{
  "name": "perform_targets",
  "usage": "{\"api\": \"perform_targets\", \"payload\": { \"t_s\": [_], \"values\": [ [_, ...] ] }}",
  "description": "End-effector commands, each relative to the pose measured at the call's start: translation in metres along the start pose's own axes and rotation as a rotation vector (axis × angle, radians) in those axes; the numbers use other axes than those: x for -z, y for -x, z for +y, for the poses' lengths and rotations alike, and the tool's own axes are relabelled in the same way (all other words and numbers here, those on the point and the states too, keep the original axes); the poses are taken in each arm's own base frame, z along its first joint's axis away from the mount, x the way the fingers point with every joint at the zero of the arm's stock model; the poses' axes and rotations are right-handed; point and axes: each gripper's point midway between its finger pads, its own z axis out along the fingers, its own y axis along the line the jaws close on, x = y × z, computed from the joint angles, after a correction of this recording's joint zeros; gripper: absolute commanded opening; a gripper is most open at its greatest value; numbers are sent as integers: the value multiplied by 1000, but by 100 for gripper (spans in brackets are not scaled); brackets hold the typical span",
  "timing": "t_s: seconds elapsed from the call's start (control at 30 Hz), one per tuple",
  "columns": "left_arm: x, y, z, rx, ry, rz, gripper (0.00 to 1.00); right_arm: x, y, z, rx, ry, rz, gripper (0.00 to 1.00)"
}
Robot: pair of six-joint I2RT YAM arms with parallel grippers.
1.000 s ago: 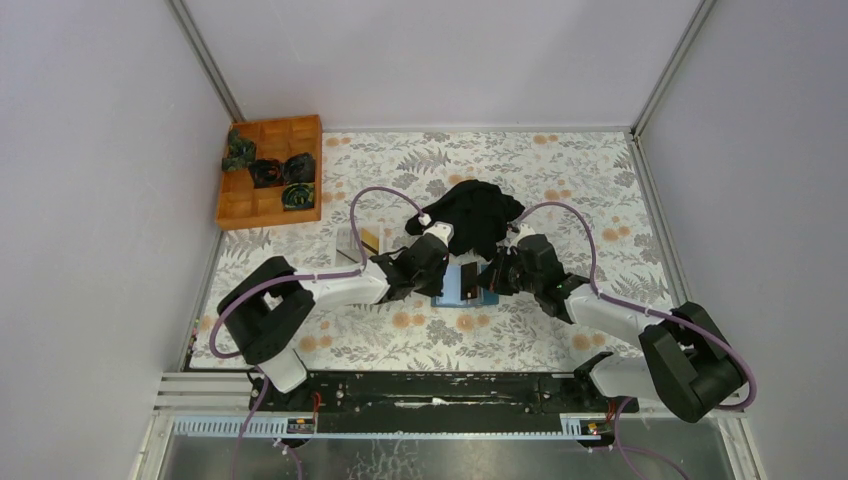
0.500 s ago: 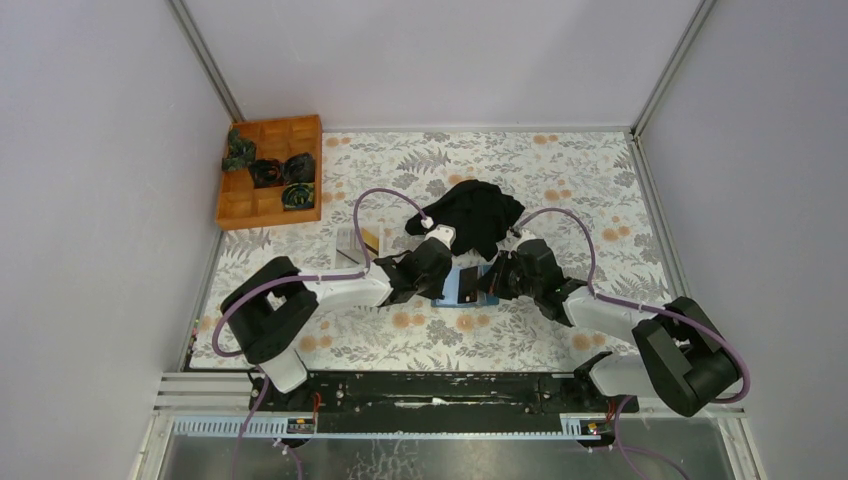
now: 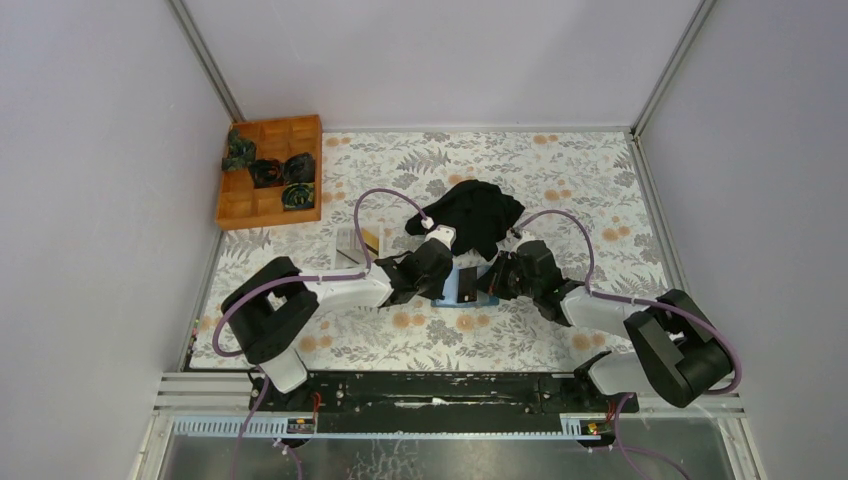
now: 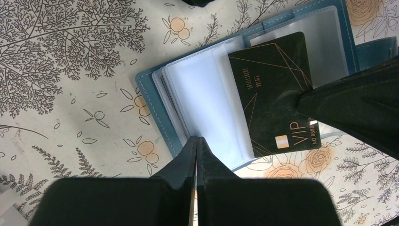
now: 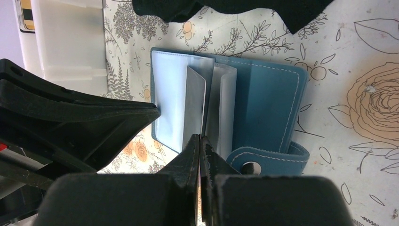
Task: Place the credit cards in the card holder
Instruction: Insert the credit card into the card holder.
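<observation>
The teal-blue card holder lies open on the floral mat between both arms, its clear sleeves fanned out. My right gripper is shut on the black VIP card, which lies slanted over the sleeves, its top edge against the holder's right half. The card is edge-on in the right wrist view. My left gripper is shut, its tips resting on the near edge of the sleeves; its finger touches the holder's left side. In the top view the grippers flank the holder.
A black cloth lies just behind the holder. A white shallow tray with a card in it stands to the left, also in the right wrist view. An orange wooden tray with dark bundles sits at the back left.
My right arm has come down a little, bringing the black card lower over the holder. My left gripper stays on the holder.
</observation>
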Motion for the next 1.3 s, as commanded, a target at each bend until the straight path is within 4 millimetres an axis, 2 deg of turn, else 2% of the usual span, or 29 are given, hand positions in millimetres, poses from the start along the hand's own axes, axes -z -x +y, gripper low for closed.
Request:
{"api": "perform_targets", "payload": {
  "t_s": [0.0, 0.33, 0.67, 0.83, 1.03, 1.27],
  "values": [
    [-6, -12, 7, -23, 40, 30, 0, -1, -13, -8, -6, -9, 42, 0],
    [-4, -11, 8, -28, 56, 28, 0, -7, -16, -14, -9, -16, 47, 0],
    [13, 10, 7, -1, 62, -39, 22, -10, -18, -18, -2, -25, 52, 0],
    [20, 15, 11, 12, 79, -71, 25, -11, -18, -19, 0, -29, 53, 0],
    [17, 7, 20, 7, 111, -62, 24, -11, -18, -19, 0, -32, 53, 0],
    [14, 3, 27, -2, 141, -57, 16, -11, -18, -20, 2, -34, 53, 0]
  ]
}}
